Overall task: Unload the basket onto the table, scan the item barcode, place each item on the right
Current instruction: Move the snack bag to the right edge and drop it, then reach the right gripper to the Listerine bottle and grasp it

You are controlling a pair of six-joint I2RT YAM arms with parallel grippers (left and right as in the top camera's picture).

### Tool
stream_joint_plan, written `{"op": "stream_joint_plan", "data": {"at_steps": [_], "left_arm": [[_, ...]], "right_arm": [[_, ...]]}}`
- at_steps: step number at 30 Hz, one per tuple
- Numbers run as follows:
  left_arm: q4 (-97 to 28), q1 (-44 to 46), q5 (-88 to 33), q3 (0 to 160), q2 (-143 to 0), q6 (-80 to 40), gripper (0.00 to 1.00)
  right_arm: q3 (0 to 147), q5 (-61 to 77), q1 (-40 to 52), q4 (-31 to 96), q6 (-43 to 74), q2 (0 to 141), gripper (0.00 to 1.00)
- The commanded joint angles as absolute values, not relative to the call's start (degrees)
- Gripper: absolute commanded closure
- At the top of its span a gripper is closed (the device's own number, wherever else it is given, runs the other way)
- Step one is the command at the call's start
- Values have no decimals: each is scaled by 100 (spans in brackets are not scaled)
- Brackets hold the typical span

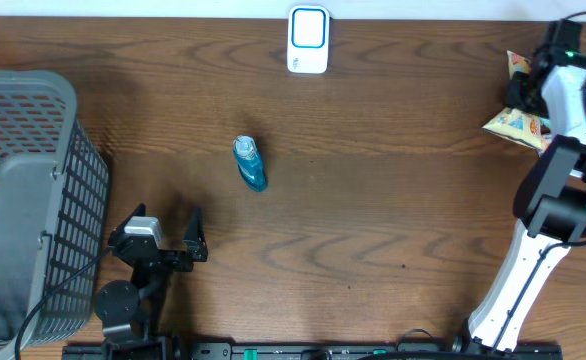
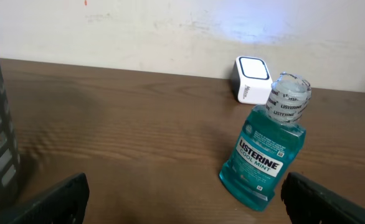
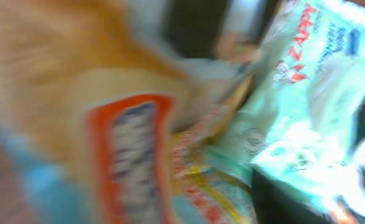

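— What's the left gripper (image 1: 168,228) doing?

— Its jaws stand wide apart with nothing between them. It is raised over the near-left of the wooden table (image 1: 393,200), just beside the grey mesh basket (image 1: 33,95). Its camera looks straight at the Listerine mouthwash bottle (image 2: 265,155), which stands upright on the table, label toward the camera, in front of the far edge, where the white barcode scanner (image 1: 307,40) sits.

— Is the bottle touching anything?

— No. It's clear of both fingers (image 2: 58,199) and well apart from the scanner.

— And the right gripper (image 1: 523,100)?

— It's at the far right, down among a heap of snack packets (image 1: 513,122). Its own camera shows only a blur, with an orange packet (image 3: 126,149) close up and a pale green packet (image 3: 307,93) beside it. Those jaws are apart, but I can't tell whether they hold a packet.
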State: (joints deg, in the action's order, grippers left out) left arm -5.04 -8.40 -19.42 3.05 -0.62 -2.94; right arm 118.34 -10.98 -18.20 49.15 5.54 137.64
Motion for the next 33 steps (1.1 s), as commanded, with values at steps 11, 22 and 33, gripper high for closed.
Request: {"op": "stream_joint_plan", "data": {"at_steps": [11, 22, 33], "left_arm": [[-663, -827, -2036, 204, -34, -244, 2], [-663, -827, -2036, 204, -34, -244, 2], [-663, -829, -2036, 204, -34, -246, 2]], "right_arm": [[11948, 1234, -458, 5231, 554, 11504, 1], [11939, 2703, 1841, 5774, 563, 11452, 1], [11896, 1597, 3636, 5714, 550, 11736, 1]]}}
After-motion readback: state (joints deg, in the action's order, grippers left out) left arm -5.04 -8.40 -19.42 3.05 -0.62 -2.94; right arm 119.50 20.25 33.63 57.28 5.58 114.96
